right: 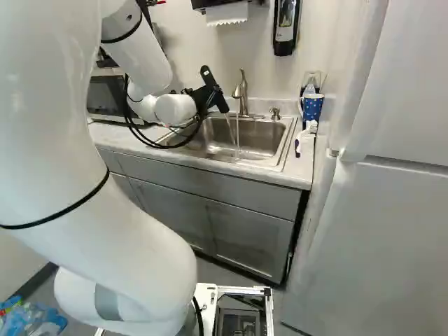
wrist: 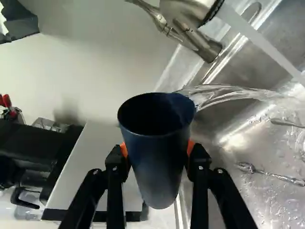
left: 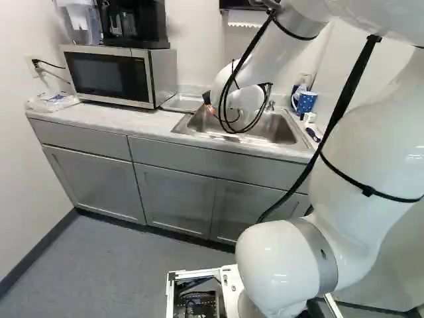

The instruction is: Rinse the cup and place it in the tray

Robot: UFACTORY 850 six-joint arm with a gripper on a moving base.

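1. Because your gripper [wrist: 157,148] clasps the wet cup [wrist: 158,164] between both orange pads, a quick swing could make it slip.
2. Water [wrist: 224,92] pours from the cup's tilted mouth into the sink [right: 286,148], near the centre of the right base view; turn away too soon and leftovers could wet the desk [left: 109,118].
3. You risk knocking the rim on the nearby running faucet [right: 240,91].
4. You cannot tell how much water the dark cup holds.
5. You have metal utensils [wrist: 248,167] lying in the sink.
6. You see a dotted cup [right: 313,106], upper right in the right base view; you cannot identify the tray.
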